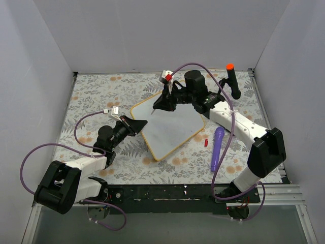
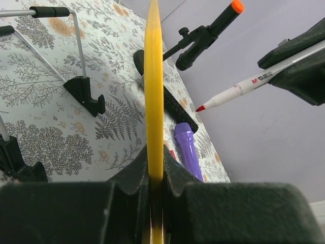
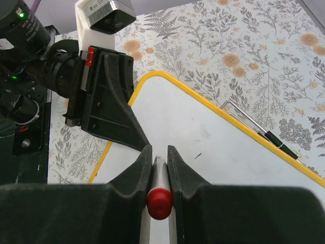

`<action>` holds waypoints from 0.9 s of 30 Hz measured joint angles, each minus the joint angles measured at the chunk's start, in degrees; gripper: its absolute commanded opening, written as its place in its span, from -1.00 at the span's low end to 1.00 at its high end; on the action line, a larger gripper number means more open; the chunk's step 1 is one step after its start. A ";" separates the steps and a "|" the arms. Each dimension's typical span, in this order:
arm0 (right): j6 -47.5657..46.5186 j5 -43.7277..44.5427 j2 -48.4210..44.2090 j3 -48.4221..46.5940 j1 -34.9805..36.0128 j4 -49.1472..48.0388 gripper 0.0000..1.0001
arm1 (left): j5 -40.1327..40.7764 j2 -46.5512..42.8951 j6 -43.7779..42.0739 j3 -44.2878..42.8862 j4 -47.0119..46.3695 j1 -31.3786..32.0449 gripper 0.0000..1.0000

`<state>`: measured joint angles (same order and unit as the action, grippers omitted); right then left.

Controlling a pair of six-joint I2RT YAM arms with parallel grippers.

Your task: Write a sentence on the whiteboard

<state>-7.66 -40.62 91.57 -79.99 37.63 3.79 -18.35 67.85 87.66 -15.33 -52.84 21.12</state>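
Note:
The whiteboard (image 1: 172, 128), white with a yellow frame, is held up above the middle of the table. It carries no red words, only a tiny dark mark (image 3: 198, 155). My left gripper (image 1: 137, 126) is shut on the board's left edge, which shows edge-on as a yellow strip (image 2: 154, 91) between the jaws. My right gripper (image 1: 161, 104) is shut on a white marker (image 3: 160, 201) with a red end. It holds the marker's red tip (image 2: 200, 108) above the board. The left gripper also shows in the right wrist view (image 3: 109, 101).
A purple marker-like object (image 1: 217, 148) and a small red cap (image 1: 206, 141) lie right of the board. A black handle with an orange tip (image 1: 232, 80) stands at the back right. Wire feet below the board rest on the floral cloth. Grey walls enclose the table.

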 measured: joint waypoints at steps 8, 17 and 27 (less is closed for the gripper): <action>2.47 3.13 0.52 1.57 0.02 -3.74 -0.97 | 0.42 0.00 0.20 0.00 0.04 0.00 -1.00; 3.72 4.92 1.68 1.73 0.31 -5.44 -0.97 | 0.98 0.00 0.61 0.07 0.07 0.00 -1.00; 5.03 6.03 2.69 1.79 0.37 -5.79 -0.97 | 1.22 0.00 1.27 0.63 -0.15 0.00 -1.00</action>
<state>-2.63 -34.59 94.26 -78.19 38.00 -2.00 -17.12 67.85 88.92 -14.70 -52.99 21.12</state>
